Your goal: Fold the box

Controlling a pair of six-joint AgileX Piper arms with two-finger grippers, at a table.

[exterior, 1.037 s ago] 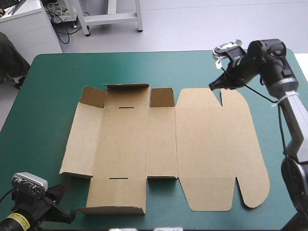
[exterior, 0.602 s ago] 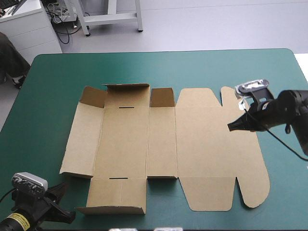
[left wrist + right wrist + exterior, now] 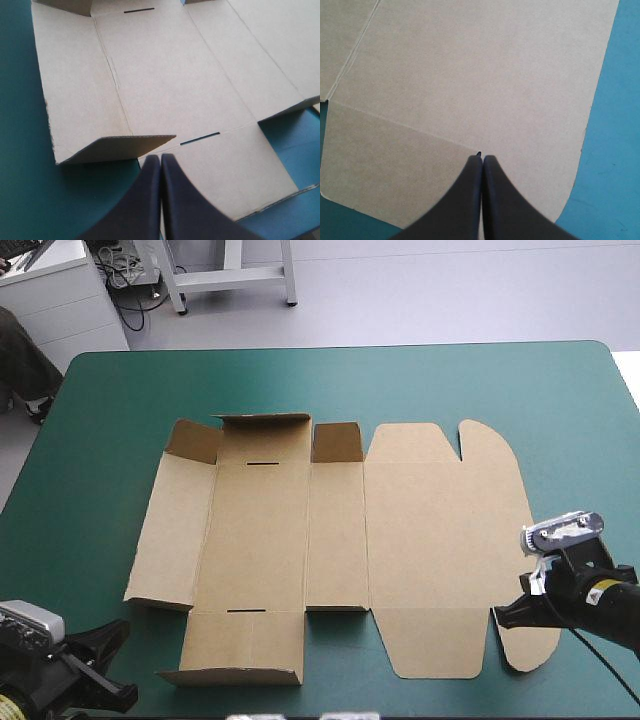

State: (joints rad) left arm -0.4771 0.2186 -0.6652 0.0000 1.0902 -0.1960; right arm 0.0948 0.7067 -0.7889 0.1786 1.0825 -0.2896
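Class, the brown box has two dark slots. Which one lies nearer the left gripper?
The slot just ahead of the left gripper, beside the box's near flap; the other slot lies across the panel at the far end.

The teal-green table (image 3: 100, 440) carries the brown box (image 3: 420, 540), spread mostly flat near its middle.

The left wrist view cuts off the box (image 3: 170, 80) at its far flaps and toward the counter's (image 3: 20, 165) right edge, and the left claw (image 3: 160, 157) covers a strip of the near flap. The right claw (image 3: 482, 158) hides nearly all of the cut between two near flaps; the box's left part lies outside that view.
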